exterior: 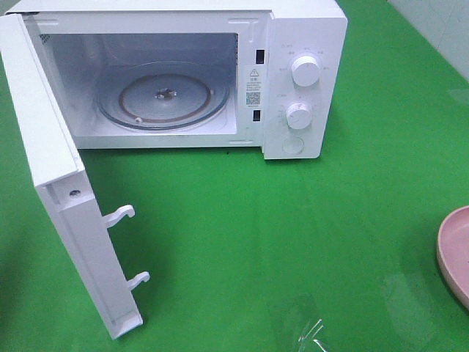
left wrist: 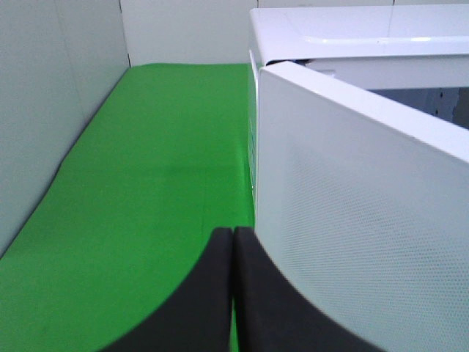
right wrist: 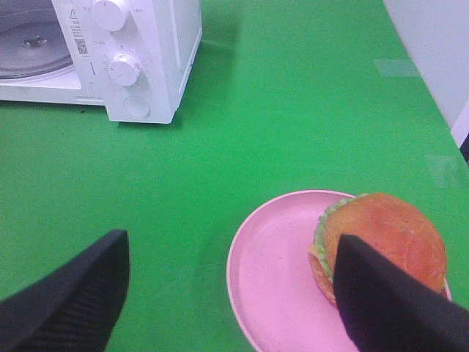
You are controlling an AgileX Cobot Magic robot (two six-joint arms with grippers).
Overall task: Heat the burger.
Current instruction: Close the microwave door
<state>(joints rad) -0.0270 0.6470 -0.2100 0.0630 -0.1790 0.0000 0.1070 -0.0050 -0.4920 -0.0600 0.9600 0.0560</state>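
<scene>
One burger (right wrist: 381,246) beside spread jaws

matte black jaws, smooth tapered tips

Three views around the open microwave (exterior: 220,73)
High view facing down; left wrist close beside its door (left wrist: 366,220); right wrist low, sharing the dials (right wrist: 124,67) and plate (right wrist: 271,279).

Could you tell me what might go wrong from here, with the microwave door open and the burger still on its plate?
1. The burger sits off-center on the pink plate, near its rim; a jerky lift might slide it off.
2. The open microwave door juts over the table; a carry could clip it.
3. The left gripper, shut, sits right beside the door and might nudge it.
</scene>
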